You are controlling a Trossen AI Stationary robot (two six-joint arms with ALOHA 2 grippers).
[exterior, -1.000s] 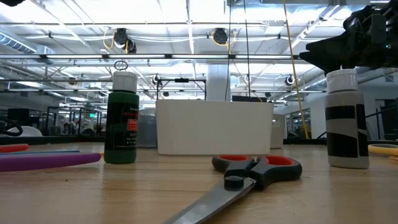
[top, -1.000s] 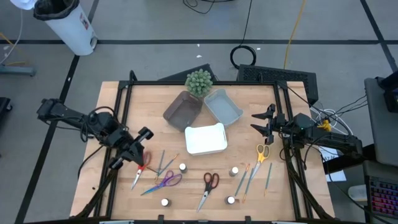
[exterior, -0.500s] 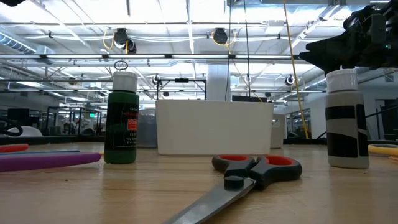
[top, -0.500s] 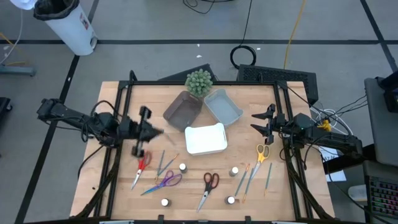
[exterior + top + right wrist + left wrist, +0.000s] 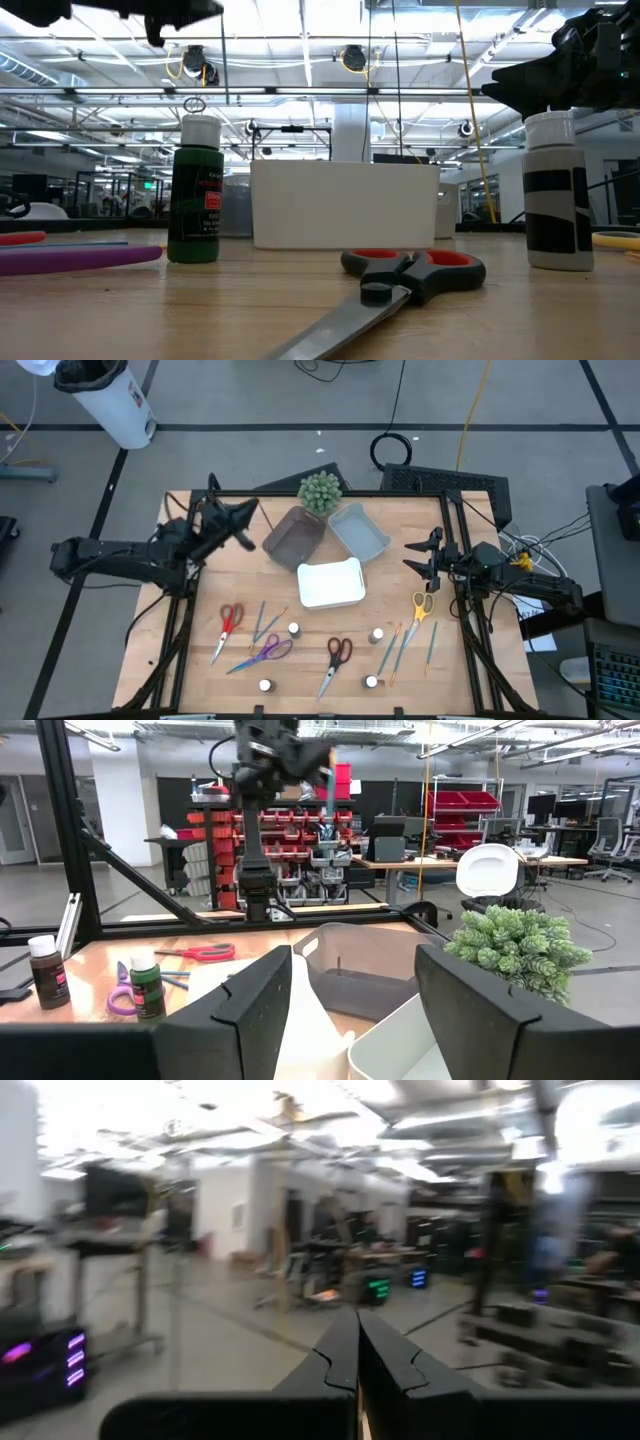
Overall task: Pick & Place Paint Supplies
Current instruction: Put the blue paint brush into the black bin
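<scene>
The paint supplies lay on the table in front of the white tray: red scissors, brushes, purple scissors, yellow-handled scissors and small bottles. The low view and the right wrist view showed one bottle's green body. The left gripper hung off that tray's far left, beside the brown tray. Its wrist view showed the fingers pressed together. The right gripper waited right of the white tray, its jaws half open.
</scene>
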